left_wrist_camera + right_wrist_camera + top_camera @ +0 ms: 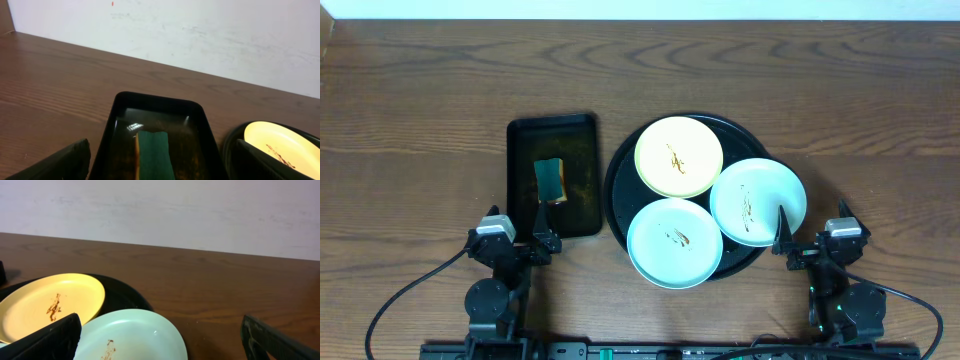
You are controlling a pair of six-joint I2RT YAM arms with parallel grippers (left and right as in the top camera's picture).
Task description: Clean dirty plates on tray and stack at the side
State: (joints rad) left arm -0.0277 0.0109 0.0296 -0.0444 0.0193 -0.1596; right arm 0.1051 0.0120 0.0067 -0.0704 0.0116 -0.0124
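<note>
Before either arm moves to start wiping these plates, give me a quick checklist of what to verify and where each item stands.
1. The sponge lies in the rectangular tray: ok.
2. The left end effector is open and empty: ok.
3. The right end effector is open and empty: ok.
4. The yellow plate, front mint plate and right mint plate are on the round tray: ok, though the right one overhangs the rim.
5. The plates are clean: not ok, brown smears on all three.
6. The plates lie free of each other: cannot tell, their rims meet.
</note>
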